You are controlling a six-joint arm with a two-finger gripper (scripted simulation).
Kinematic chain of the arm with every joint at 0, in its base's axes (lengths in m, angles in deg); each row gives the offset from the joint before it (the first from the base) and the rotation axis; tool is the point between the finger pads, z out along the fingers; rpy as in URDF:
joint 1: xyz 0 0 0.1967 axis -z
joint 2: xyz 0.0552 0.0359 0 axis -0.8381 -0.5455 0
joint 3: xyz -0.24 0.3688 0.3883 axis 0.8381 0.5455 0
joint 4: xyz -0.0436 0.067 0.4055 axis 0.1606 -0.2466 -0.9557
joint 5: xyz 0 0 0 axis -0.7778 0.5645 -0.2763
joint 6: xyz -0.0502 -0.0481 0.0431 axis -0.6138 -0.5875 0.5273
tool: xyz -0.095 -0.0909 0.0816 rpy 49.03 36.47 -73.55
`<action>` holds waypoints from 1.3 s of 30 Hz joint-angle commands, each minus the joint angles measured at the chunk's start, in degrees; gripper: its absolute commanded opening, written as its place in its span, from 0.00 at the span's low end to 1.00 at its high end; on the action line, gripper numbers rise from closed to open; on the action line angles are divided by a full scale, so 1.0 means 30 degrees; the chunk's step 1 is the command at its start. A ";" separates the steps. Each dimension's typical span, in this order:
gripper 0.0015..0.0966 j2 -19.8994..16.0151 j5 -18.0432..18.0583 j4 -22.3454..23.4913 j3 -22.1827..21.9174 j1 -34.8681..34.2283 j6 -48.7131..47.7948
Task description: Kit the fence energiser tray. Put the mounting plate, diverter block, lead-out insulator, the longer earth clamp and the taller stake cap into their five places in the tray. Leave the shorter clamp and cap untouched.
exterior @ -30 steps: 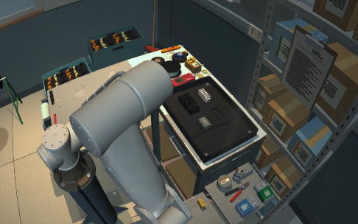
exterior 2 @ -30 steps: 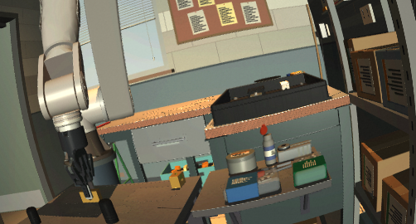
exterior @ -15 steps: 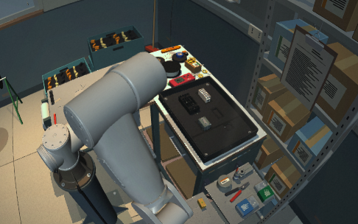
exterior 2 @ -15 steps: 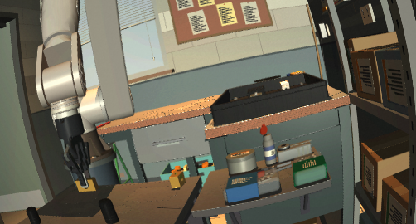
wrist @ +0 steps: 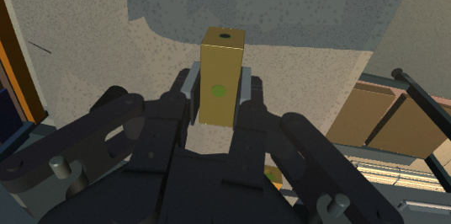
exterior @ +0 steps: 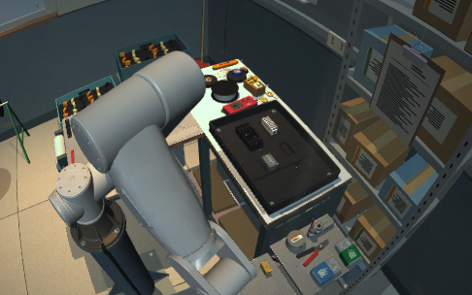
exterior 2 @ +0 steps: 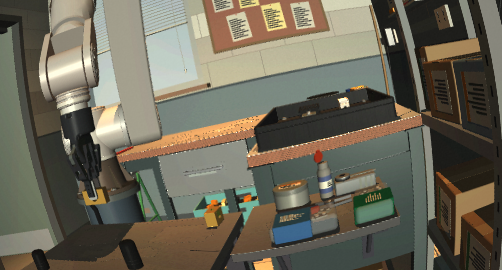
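Observation:
My gripper (exterior 2: 94,192) hangs at the far left above a low wooden table, closed around a yellow rectangular block, the earth clamp (wrist: 221,77), which carries a green dot and a dark hole in its end. A second, smaller yellow clamp (exterior 2: 214,217) rests on that low table (exterior: 265,268). The black tray (exterior: 273,151) sits on the raised bench, with a black ribbed block (exterior: 249,135), a pale ribbed piece (exterior: 269,124) and a small grey part (exterior: 269,161) inside it. In the side camera the arm hides my gripper.
To the right of the bench a shelving rack (exterior: 411,121) holds cardboard boxes. A lower shelf (exterior 2: 320,208) carries a tin, bottle, pliers and small boxes. Two dark cylinders (exterior 2: 131,253) stand at the low table's front edge. Reels and tools (exterior: 233,85) crowd the bench's far end.

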 commanded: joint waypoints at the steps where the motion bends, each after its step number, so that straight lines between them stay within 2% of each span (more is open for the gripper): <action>1: 0.07 0.0108 -0.0130 0.0000 -0.0057 0.0000 0.0000; 16: 0.07 0.1232 -0.1905 0.0000 -0.0701 0.0000 0.0000; 32: 0.07 0.1505 -0.2370 0.0000 -0.0892 0.0000 0.0000; 34: 0.07 0.1824 -0.2924 0.0000 -0.1137 0.0000 0.0000; 37: 0.07 0.2828 -0.4806 0.0000 -0.2077 -0.0001 0.0000; 39: 0.07 0.3009 -0.5199 0.0000 -0.2278 -0.0001 0.0000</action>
